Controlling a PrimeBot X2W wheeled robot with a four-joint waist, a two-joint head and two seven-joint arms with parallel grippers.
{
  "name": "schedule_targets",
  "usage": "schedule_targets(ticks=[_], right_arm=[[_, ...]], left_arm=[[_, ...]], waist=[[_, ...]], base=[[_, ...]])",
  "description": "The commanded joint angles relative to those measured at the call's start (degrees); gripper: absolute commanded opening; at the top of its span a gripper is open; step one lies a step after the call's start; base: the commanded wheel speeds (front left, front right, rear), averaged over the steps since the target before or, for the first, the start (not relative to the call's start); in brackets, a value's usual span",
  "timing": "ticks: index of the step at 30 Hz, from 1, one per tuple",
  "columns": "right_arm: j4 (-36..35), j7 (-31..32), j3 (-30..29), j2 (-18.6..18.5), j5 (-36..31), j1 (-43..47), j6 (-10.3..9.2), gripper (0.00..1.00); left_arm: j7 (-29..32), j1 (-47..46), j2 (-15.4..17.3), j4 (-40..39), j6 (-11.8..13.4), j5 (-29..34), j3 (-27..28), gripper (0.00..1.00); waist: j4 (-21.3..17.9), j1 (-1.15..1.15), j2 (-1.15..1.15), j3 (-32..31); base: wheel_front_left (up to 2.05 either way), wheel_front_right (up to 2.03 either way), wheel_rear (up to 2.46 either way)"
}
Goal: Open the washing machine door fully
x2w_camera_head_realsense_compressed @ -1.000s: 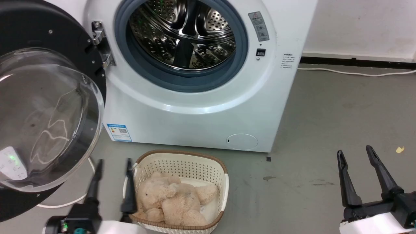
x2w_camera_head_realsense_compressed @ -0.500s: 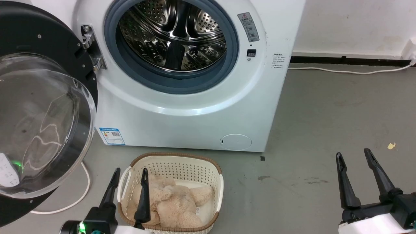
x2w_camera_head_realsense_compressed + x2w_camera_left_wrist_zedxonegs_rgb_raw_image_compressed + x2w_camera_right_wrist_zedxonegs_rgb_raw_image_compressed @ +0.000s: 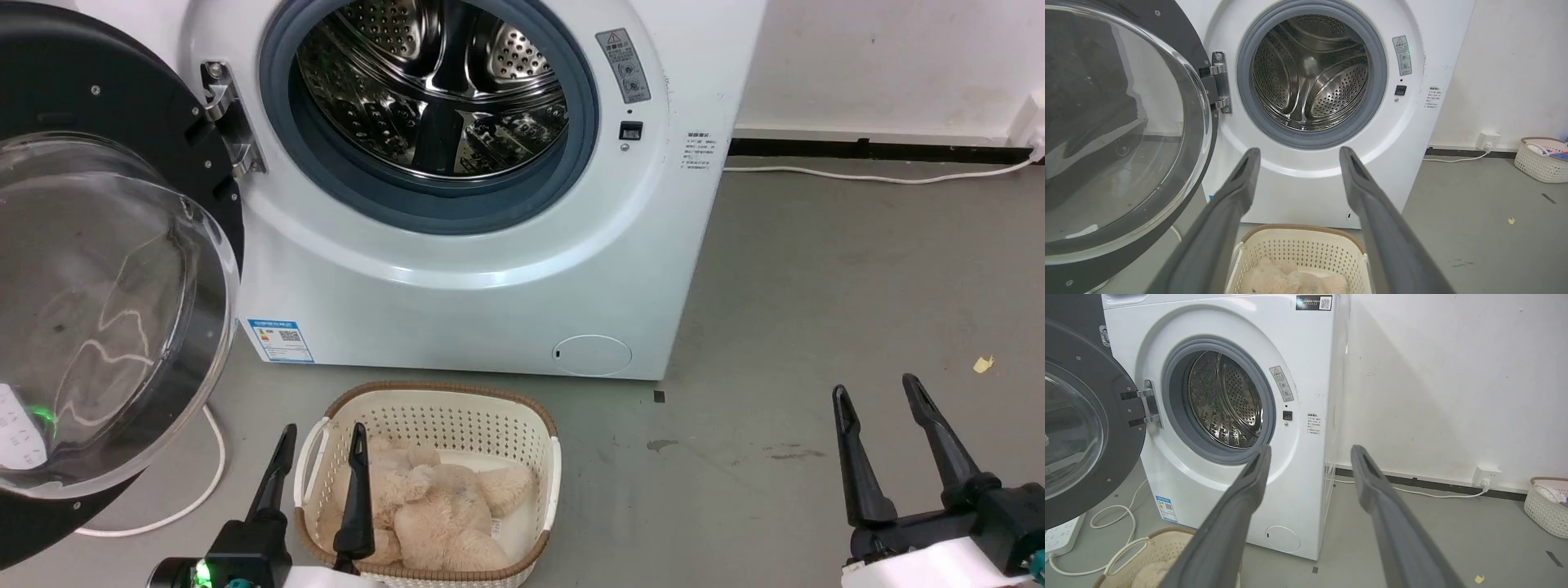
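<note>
Looking down from my head, I see a white washing machine standing on a grey floor. The washing machine door, black with a bulging clear glass bowl, is swung out to my left on a metal hinge, baring the steel drum inside its grey rubber ring. On the floor in front sits a cream basket holding a beige plush toy. My left gripper hangs at the basket's left edge, fingers spread and empty. My right gripper hovers well to the right over bare floor, fingers also apart. A white cable runs along the wall.
</note>
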Motion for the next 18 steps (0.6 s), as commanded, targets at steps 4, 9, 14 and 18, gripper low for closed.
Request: schedule_targets(ticks=[4, 9, 14, 18], right_arm=[[0.0, 0.0, 0.0, 0.0, 0.0, -0.1, 0.00, 0.00], [0.1, 0.3, 0.1, 0.0, 0.0, -0.1, 0.00, 0.00], [0.2, 0.9, 0.3, 0.0, -0.2, -0.2, 0.00, 0.00], [0.3, 1.5, 0.5, 0.0, -0.3, -0.3, 0.00, 0.00]], left_arm=[[0.1, 0.0, 0.0, -0.5, 0.0, -0.4, 0.0, 0.00], [0.3, -0.1, 0.0, -0.5, -0.1, -0.2, 0.2, 0.00], [0.9, -0.3, 0.0, -0.5, -0.3, 0.0, 0.4, 0.00], [1.5, -0.4, -0.1, -0.5, -0.4, 0.3, 0.6, 0.00]], waist=[[0.1, 0.00, 0.00, 0.2], [0.0, 0.00, 0.00, 0.2], [-0.1, 0.00, 0.00, 0.2], [-0.2, 0.00, 0.00, 0.1]], base=[[0.00, 0.00, 0.00], [0.00, 0.00, 0.00], [0.00, 0.00, 0.00], [0.00, 0.00, 0.00]])
